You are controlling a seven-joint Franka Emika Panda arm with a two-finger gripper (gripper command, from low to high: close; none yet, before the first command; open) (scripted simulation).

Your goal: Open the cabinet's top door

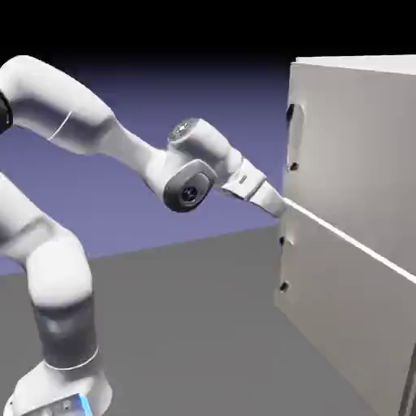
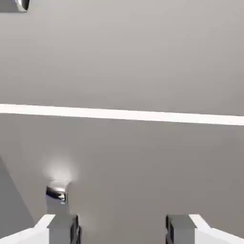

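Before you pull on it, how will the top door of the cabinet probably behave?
The top door looks like a flat, stiff panel, so it should probably swing as one piece. Its handle looks smooth, so fingers may slip a little. The panel is broad, so it may feel rather heavy.

Simulated robotics scene, rendered rather than photographed: plain blue-violet backdrop (image 1: 236, 97) fading to black above, bare grey ground (image 1: 187, 325), white jointed robot arm (image 1: 61, 97), boxy light-grey cabinet (image 1: 357, 146) with smooth, unmarked panels. Hand view: flat grey panel surfaces, bright white seam (image 2: 122, 115), glossy handle end (image 2: 57, 191).
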